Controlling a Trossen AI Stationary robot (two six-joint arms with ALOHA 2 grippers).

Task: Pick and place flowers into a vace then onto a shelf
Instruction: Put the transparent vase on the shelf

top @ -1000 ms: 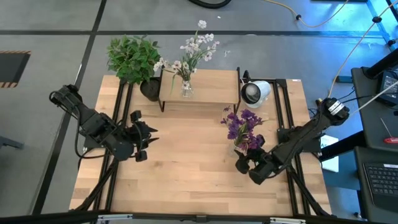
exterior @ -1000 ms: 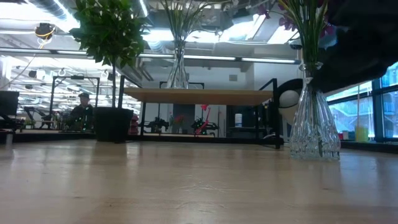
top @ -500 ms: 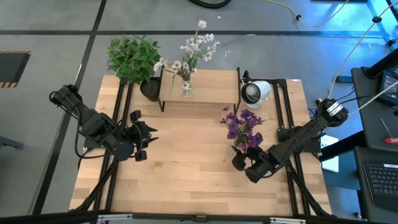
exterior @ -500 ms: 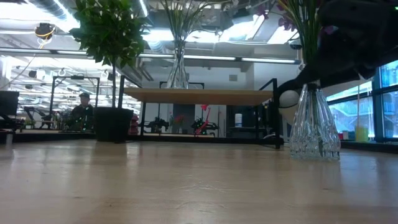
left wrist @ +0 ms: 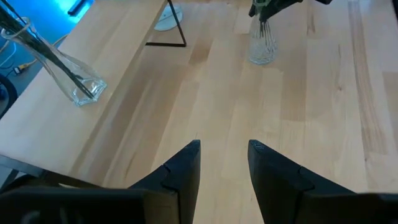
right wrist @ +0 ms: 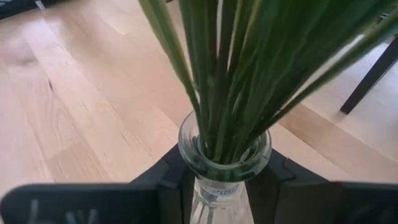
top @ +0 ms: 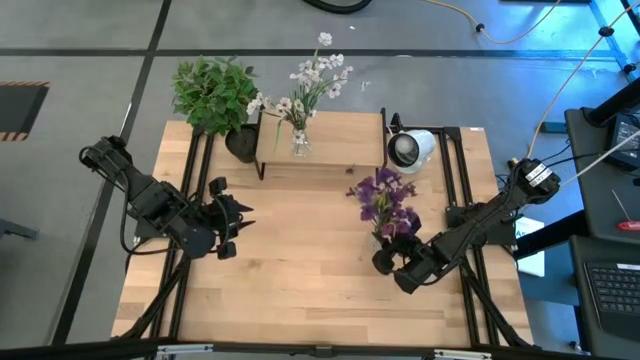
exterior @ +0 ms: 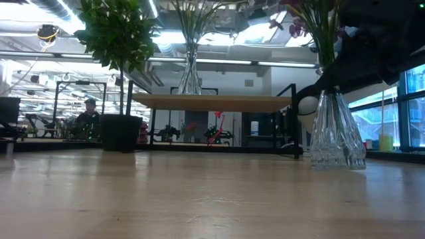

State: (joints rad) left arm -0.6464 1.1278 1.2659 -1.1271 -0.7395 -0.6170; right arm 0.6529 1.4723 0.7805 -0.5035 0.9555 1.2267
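Right gripper [top: 386, 262] sits lower right of centre in the high view, and its two fingers [right wrist: 168, 171] are clamped on the neck of the glass vase [right wrist: 224, 165] holding the purple flowers [top: 385, 197]. The wrist view shows the dark pads pressed to either side of the glass just under the rim, green stems fanning up out of the mouth.

In the low view the vase [exterior: 337, 136] stands at the right edge and looks slightly tipped, so I judge the lift towards the shelf [top: 320, 135] is just starting. To do this well: keep the squeeze firm, since a smooth flared neck can slip; bring the vase upright before it travels; raise it well above the plank top, because the shelf stands on black legs; and aim for the bare right part of the plank. The left part is taken, with the white-pink flowers [top: 310, 80] already standing there in their own vase [top: 299, 143], upper centre of the frame. The tall blossoms sway, so a slow carry seems wise.

The purple bunch is bushy at the top, thin green stems packed in the narrow mouth, top-heavy by my guess.

Left gripper [top: 232, 222] waits at left of centre, fingers [left wrist: 186, 165] spread apart and holding nothing.
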